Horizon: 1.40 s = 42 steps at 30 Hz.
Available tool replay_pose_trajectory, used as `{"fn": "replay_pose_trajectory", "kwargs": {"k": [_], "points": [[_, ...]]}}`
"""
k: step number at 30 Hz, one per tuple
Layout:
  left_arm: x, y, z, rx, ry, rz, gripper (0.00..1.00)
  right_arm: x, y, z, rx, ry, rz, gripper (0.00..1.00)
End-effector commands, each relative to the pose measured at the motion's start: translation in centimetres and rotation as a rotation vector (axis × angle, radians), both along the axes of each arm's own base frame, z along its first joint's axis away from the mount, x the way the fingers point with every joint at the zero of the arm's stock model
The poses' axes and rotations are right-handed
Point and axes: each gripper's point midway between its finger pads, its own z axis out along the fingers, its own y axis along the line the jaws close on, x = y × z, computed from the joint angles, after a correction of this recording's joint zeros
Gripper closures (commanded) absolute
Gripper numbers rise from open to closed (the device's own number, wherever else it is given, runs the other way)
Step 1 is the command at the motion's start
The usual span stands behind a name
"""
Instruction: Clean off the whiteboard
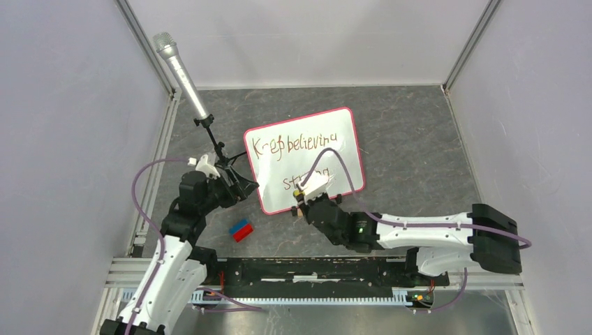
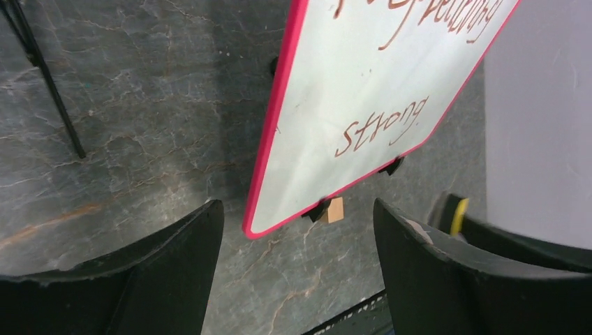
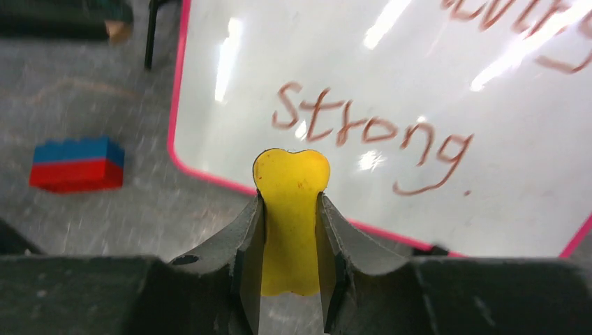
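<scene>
The whiteboard [image 1: 274, 173] stands propped at a slant on the dark table, pink-red framed, with "Keep believing" and "strong" written in dark red. It also shows in the left wrist view [image 2: 349, 91] and the right wrist view [image 3: 391, 77]. My right gripper [image 1: 303, 201] is shut on a yellow eraser pad [image 3: 291, 174], which sits at the board's near edge, just below "strong". The pad shows as a small yellow spot from above [image 1: 299, 192]. My left gripper [image 1: 242, 185] is open and empty by the board's left edge, near its near-left corner [image 2: 297, 204].
A microphone [image 1: 180, 70] on a black stand [image 2: 49, 84] rises at the back left. A blue-and-red block [image 1: 242, 229] lies left of the board's near edge, also in the right wrist view [image 3: 77, 164]. A small wooden block [image 2: 336, 209] sits at the board's near edge. Walls enclose the table.
</scene>
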Motion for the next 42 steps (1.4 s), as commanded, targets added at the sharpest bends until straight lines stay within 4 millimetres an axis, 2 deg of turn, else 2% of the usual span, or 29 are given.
{"fn": "replay_pose_trajectory", "kwargs": {"k": [1,4,6,11,16,20,23,28,31,36,42], "points": [[2.7,-0.9,3.7,-0.213,-0.211,0.079,0.18,5.0,-2.3,5.8,0.114,-0.175,-0.139,0.88],[3.6,-0.5,3.3,-0.24,-0.3,0.111,0.18,8.3,-2.7,7.5,0.173,-0.232,-0.149,0.88],[4.1,-0.5,3.0,-0.261,-0.351,0.114,0.18,10.3,-2.4,8.8,0.153,-0.297,-0.138,0.88],[4.8,-0.9,1.1,-0.234,-0.39,0.081,0.19,13.5,0.6,11.6,0.043,-0.442,-0.081,0.92],[5.2,-1.3,-0.5,-0.173,-0.392,0.036,0.23,14.2,2.9,12.2,0.048,-0.479,-0.03,0.92],[5.3,-2.2,-0.4,-0.19,-0.407,-0.021,0.28,14.6,4.8,11.0,0.045,-0.455,0.015,0.92],[5.9,-2.5,-1.2,-0.181,-0.359,-0.032,0.3,15.2,6.0,10.4,0.007,-0.457,0.03,0.92],[6.4,-2.7,-1.8,-0.179,-0.329,-0.038,0.33,16.4,7.0,10.6,-0.014,-0.459,-0.003,0.92],[6.7,-2.7,-2.2,-0.175,-0.312,-0.031,0.34,16.5,8.1,10.1,-0.016,-0.447,-0.006,0.92],[7.4,-3.1,-3.2,-0.181,-0.258,-0.036,0.44,15.7,10.1,9.2,-0.074,-0.458,-0.077,0.93],[7.7,-2.9,-3.9,-0.171,-0.218,-0.018,0.54,16.0,10.1,9.2,-0.085,-0.473,-0.173,0.94]]}}
